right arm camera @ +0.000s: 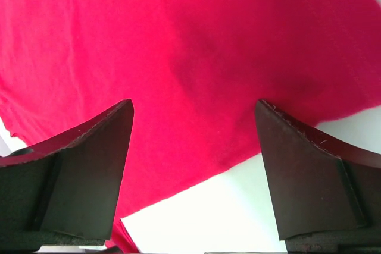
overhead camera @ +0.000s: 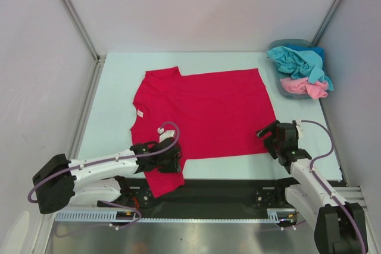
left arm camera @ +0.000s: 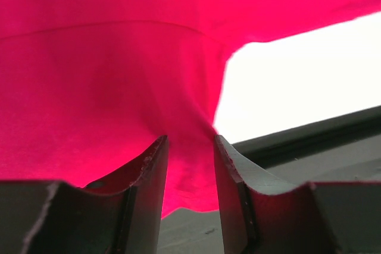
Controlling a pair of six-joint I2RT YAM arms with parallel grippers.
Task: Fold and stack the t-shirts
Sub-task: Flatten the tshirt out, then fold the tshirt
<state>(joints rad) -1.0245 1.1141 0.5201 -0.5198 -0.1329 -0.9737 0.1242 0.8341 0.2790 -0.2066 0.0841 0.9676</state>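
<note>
The crimson red t-shirt [overhead camera: 202, 111] lies spread flat on the table, neck to the left with its small white label [overhead camera: 140, 113]. My left gripper [overhead camera: 174, 162] is at the near sleeve. In the left wrist view [left arm camera: 190, 141] its jaws stand close together with bunched red cloth [left arm camera: 107, 87] between them. My right gripper [overhead camera: 268, 137] is open and empty just over the shirt's near right hem corner. In the right wrist view [right arm camera: 193, 108] the red cloth [right arm camera: 178, 46] and its hem edge lie between the wide-apart fingers. A teal-blue t-shirt [overhead camera: 297, 60] and a light pink t-shirt [overhead camera: 303, 86] lie crumpled at the far right.
The blue-grey basket [overhead camera: 280, 46] holds the teal and pink shirts at the table's [overhead camera: 113, 99] far right corner. A black strip [overhead camera: 226, 190] runs along the near edge; the red sleeve hangs over it. Walls with metal posts close in the left, back and right.
</note>
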